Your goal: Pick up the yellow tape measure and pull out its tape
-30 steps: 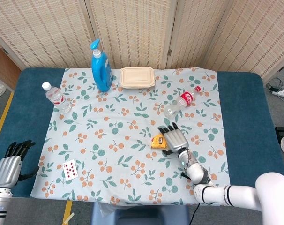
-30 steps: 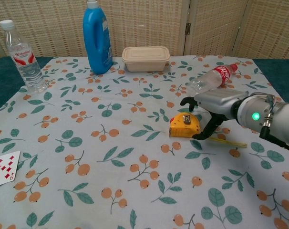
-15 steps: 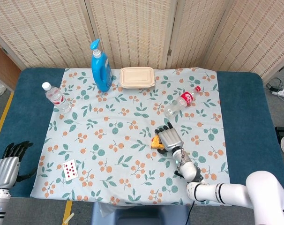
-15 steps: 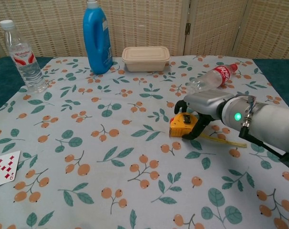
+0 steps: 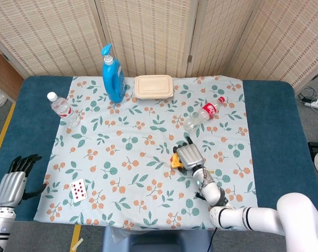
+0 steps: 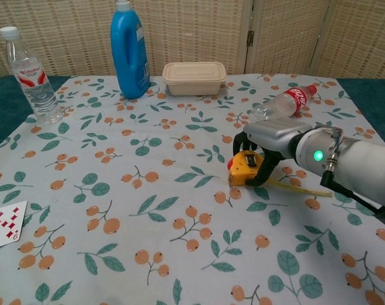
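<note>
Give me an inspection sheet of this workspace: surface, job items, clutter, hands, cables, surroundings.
Surface: blue table under a leaf-and-berry print cloth.
Job's things: yellow tape measure tipped up under the right hand, a short length of tape lying out on the cloth to its right.
Clutter: blue detergent bottle and beige lidded box at the back, water bottle standing at left, cola bottle lying on its side, playing card.
Hands: right hand grips the tape measure, fingers curled around it; left hand holds nothing, at the table's near left edge.
Cables: power strip on the floor at right.
Surroundings: woven folding screens behind the table.
</note>
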Action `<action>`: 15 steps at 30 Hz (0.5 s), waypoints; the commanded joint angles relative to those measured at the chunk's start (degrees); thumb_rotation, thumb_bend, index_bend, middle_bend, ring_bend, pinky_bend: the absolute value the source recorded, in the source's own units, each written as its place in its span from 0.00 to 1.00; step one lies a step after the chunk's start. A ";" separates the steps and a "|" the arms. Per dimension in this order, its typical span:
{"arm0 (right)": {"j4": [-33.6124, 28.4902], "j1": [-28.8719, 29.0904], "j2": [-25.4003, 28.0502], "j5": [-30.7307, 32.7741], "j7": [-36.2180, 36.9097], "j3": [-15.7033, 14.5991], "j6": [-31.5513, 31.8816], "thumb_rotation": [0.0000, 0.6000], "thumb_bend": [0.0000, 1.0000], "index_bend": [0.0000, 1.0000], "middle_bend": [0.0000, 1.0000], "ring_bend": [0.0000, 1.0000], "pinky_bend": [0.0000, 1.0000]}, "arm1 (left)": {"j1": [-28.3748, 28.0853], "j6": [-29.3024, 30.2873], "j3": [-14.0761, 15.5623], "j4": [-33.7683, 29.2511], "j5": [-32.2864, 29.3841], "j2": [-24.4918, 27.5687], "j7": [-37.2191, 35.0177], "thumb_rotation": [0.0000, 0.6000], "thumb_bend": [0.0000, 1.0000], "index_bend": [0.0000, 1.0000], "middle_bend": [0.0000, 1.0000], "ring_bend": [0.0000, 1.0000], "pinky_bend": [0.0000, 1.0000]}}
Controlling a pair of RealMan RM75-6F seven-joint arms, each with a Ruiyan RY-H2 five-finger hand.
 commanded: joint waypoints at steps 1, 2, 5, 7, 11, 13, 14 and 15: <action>-2.73 -2.46 1.38 -5.55 6.79 1.03 1.79 1.00 0.41 0.50 0.45 0.29 0.00 | -1.61 -0.43 -1.39 -0.98 0.74 -0.27 -1.35 1.00 0.30 0.20 0.16 0.15 0.00; -3.39 -3.37 1.68 -7.75 9.83 1.33 2.22 1.00 0.41 0.50 0.45 0.29 0.00 | -2.48 -0.79 -1.97 -1.58 1.14 -0.38 -1.98 1.00 0.30 0.20 0.16 0.16 0.00; -3.93 -5.52 1.59 -13.11 18.42 2.19 2.97 1.00 0.41 0.53 0.47 0.32 0.00 | -5.08 -2.19 -3.69 -3.01 1.79 -1.12 -4.05 1.00 0.31 0.20 0.16 0.17 0.00; -3.83 -6.67 1.22 -15.90 24.39 2.94 2.98 1.00 0.41 0.53 0.47 0.32 0.00 | -7.22 -3.79 -4.99 -3.91 1.75 -1.89 -5.44 1.00 0.31 0.20 0.16 0.17 0.00; -3.19 -8.29 -0.10 -18.54 33.94 4.76 2.92 1.00 0.41 0.55 0.48 0.33 0.00 | -10.66 -5.71 -6.97 -5.45 2.04 -3.52 -5.72 1.00 0.31 0.19 0.16 0.17 0.00; -2.24 -8.92 -1.31 -19.38 38.89 6.20 3.00 1.00 0.41 0.55 0.49 0.33 0.00 | -12.77 -6.62 -7.92 -5.94 2.44 -4.91 -4.35 1.00 0.31 0.19 0.16 0.17 0.00; -1.68 -9.08 -1.95 -19.63 40.36 6.84 3.32 1.00 0.41 0.55 0.49 0.33 0.00 | -13.55 -7.10 -8.19 -6.11 2.48 -5.37 -3.78 1.00 0.30 0.19 0.16 0.17 0.00; -1.06 -9.15 -2.64 -20.05 41.61 7.40 3.68 1.00 0.41 0.55 0.49 0.33 0.00 | -14.29 -7.57 -8.44 -6.30 2.49 -5.80 -3.19 1.00 0.30 0.19 0.16 0.17 0.00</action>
